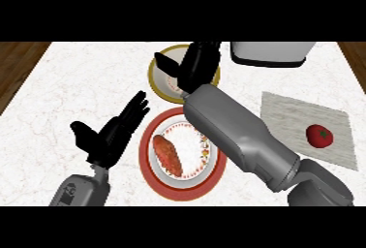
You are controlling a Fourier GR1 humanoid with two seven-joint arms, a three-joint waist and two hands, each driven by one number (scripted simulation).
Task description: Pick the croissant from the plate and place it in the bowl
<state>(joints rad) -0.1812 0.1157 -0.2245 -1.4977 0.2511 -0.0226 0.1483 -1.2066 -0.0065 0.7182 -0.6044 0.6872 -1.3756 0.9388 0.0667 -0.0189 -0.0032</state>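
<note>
white marble counter (85,72) is seen with the reddish-brown croissant (168,154) unlifted on the red-rimmed plate (159,181), the right hand (191,65), fingers curled on nothing visible, over the gold-rimmed bowl (154,72), the left hand (111,138) resting fingers apart.

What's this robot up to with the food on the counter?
The croissant still lies on the red-rimmed plate. The robot's right hand is stretched out over the gold-rimmed bowl; whether it holds anything is hidden. Its left hand rests open beside the plate. A tomato sits on a mat at the right.
</note>
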